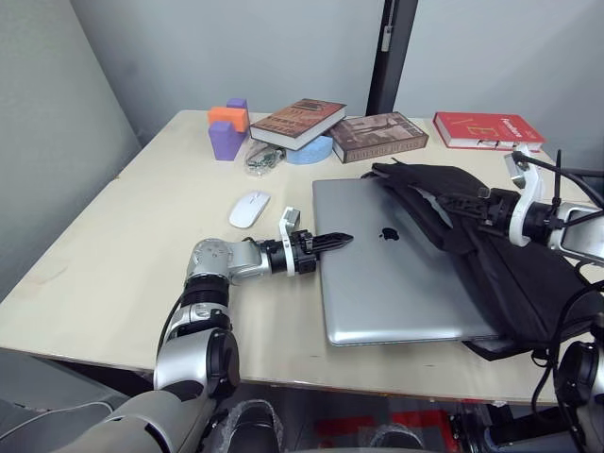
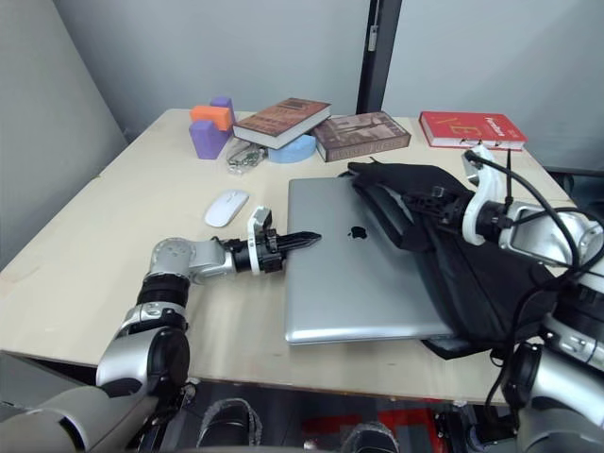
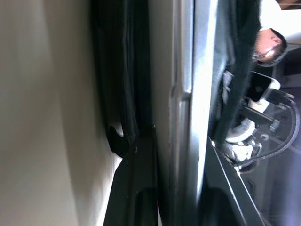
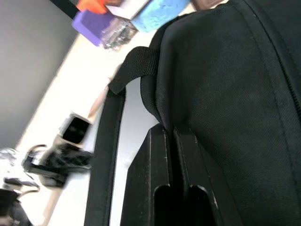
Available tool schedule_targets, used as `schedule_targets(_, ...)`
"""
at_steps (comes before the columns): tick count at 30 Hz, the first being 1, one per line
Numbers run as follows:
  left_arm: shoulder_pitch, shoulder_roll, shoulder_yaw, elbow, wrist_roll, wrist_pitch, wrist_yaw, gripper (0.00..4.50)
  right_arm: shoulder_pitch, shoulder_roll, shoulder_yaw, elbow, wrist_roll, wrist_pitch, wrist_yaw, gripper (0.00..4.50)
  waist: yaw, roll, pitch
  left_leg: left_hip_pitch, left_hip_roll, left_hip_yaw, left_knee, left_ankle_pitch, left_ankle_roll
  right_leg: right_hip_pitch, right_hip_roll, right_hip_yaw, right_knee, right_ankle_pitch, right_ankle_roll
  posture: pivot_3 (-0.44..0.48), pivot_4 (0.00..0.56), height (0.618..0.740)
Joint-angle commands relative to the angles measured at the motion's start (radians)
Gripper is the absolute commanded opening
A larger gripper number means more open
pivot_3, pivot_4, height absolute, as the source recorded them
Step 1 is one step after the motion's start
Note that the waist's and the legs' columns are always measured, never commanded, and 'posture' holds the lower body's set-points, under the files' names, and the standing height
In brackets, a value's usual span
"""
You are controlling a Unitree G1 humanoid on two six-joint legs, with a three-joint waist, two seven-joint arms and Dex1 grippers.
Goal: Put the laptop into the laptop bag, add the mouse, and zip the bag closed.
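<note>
The laptop bag lies at the table's right, its upper flap pinched in the clenched right gripper, seemingly to hold the mouth open. The laptop sits partly inside. The left gripper grips the laptop's left edge, probably to push it in. The mouse waits nearby.

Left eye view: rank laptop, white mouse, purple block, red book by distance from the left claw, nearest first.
From the left claw:
1. Laptop, between the fingertips.
2. White mouse, just beyond the wrist.
3. Purple block, table's far left.
4. Red book, far right corner.
</note>
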Motion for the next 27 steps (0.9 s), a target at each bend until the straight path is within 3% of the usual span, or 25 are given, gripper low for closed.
schedule_targets(1, -0.059, -0.027, 0.014, -0.019, -0.026, -0.045, -0.038, 0.29, 0.07, -0.044, 0.084, -0.091, 0.333, -0.211, -0.192, 0.03, 0.0, 0.0, 0.0, 0.0, 0.0, 0.0, 0.0, 0.0, 0.0, 0.0, 0.0, 0.0, 0.0, 0.0, 0.0, 0.0, 0.15, 0.73)
schedule_targets(4, -0.071, -0.043, 0.005, -0.013, -0.001, -0.099, -0.04, 0.29, 0.113, -0.026, 0.13, -0.148, 0.399, -0.34, -0.275, 0.03, -0.003, 0.0, 0.0, 0.0, -0.001, 0.0, -0.001, -0.001, -0.001, 0.0, -0.001, 0.0, -0.001, 0.001, 0.002, 0.0, 0.15, 0.73)
schedule_targets(9, -0.091, -0.071, -0.03, -0.007, 0.044, -0.164, -0.058, 0.29, 0.136, 0.104, 0.154, -0.233, 0.399, -0.479, -0.373, 0.03, -0.007, 0.0, 0.0, -0.001, -0.001, 0.0, 0.0, -0.003, -0.005, 0.0, -0.001, 0.0, -0.001, 0.003, 0.005, 0.0, 0.15, 0.73)
schedule_targets(16, -0.138, -0.116, -0.057, 0.027, 0.064, -0.188, -0.069, 0.29, 0.129, 0.169, 0.19, -0.276, 0.399, -0.537, -0.433, 0.03, -0.008, 0.001, 0.0, -0.003, -0.001, 0.0, -0.001, -0.003, -0.005, -0.002, -0.001, 0.0, -0.003, 0.008, 0.015, 0.0, 0.15, 0.73)
schedule_targets(27, -0.204, -0.201, -0.057, 0.115, 0.141, -0.319, 0.0, 0.29, 0.121, 0.178, 0.195, -0.261, 0.399, -0.547, -0.455, 0.03, -0.01, 0.001, 0.0, -0.016, -0.002, 0.0, 0.001, 0.001, 0.002, -0.012, -0.002, 0.0, -0.004, 0.011, 0.021, 0.0, 0.15, 0.73)
